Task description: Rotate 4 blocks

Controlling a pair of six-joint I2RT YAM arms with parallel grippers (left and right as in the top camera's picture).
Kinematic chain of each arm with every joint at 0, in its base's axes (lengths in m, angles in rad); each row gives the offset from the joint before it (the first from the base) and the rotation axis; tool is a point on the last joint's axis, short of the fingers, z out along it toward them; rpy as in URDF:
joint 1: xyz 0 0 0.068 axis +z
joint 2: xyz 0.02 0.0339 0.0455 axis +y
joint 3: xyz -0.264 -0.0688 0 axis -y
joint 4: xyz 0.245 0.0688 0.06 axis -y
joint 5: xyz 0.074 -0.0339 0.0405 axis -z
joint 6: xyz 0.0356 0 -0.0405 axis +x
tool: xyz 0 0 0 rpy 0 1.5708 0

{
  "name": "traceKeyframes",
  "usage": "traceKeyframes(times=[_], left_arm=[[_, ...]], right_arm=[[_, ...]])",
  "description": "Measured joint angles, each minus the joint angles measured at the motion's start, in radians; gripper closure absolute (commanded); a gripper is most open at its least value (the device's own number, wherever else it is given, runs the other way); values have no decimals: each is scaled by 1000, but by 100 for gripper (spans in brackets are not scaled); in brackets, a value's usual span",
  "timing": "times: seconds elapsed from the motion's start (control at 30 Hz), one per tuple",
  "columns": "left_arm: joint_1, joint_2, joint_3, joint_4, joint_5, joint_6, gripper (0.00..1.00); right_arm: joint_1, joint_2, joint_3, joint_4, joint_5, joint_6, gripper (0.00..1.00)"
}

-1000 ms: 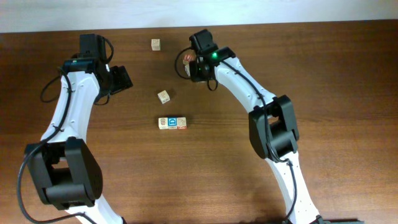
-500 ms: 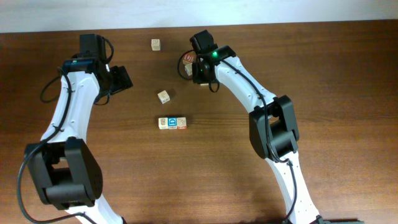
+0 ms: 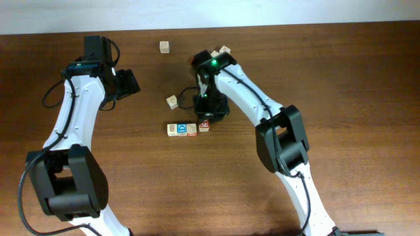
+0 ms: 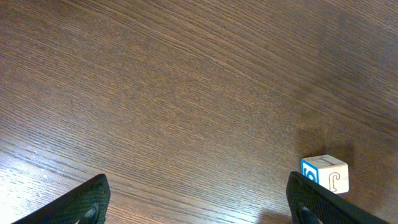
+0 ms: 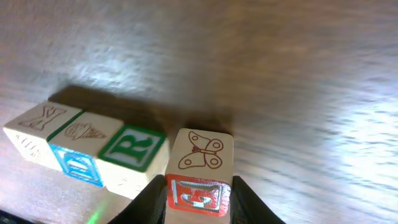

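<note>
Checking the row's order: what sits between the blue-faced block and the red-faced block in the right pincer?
The green R block alone, in the right wrist view, between the blue-faced block and the red-faced block.

You have a dark brown counter [image 3: 354, 98] with a strong wood grain, and a pale strip [image 3: 295, 12] runs along the top edge of the frame. One loose pale cube [image 3: 163, 46] lies alone at upper centre-left. A second pale cube [image 3: 172, 101] sits askew a little below it, left of centre. A pair of pale cubes [image 3: 225, 50] shows side by side at upper centre.
</note>
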Motion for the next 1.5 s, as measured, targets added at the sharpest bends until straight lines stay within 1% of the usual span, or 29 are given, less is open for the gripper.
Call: traceKeyframes(times=[0.1,0.13,0.17,0.2,0.37,0.43,0.47,0.5,0.57,0.6,0.67,0.7,0.73,0.87,0.93,1.0,1.2,1.5], left_arm=[[0,0,0,0,0,0,11],[0,0,0,0,0,0,11],[0,0,0,0,0,0,11],[0,0,0,0,0,0,11],[0,0,0,0,0,0,11],[0,0,0,0,0,0,11],[0,0,0,0,0,0,11],[0,0,0,0,0,0,12],[0,0,0,0,0,0,11],[0,0,0,0,0,0,12],[0,0,0,0,0,0,12],[0,0,0,0,0,0,12],[0,0,0,0,0,0,12],[0,0,0,0,0,0,12],[0,0,0,0,0,0,12],[0,0,0,0,0,0,12],[0,0,0,0,0,0,12],[0,0,0,0,0,0,12]], right_arm=[[11,0,-1,0,-2,2,69],[11,0,-1,-7,-3,3,61],[11,0,-2,-16,-4,5,57],[11,0,-2,-21,-3,9,55],[9,6,-5,-35,-5,9,56],[7,6,-6,-35,-18,9,57],[5,6,-6,-38,-23,9,60],[3,6,-5,-41,-23,8,61],[-9,6,20,-64,-27,-6,70],[-19,3,53,-67,-25,-13,78],[-30,-15,102,-66,6,-35,90],[-32,-32,103,-63,32,-41,94],[-31,-42,92,-49,50,-46,95],[-14,-52,-39,28,96,-50,96],[-9,-53,-121,119,111,-50,96],[-8,-53,-159,142,119,-50,96],[-8,-53,-164,101,121,-36,96],[24,-53,-164,103,117,-32,95]])
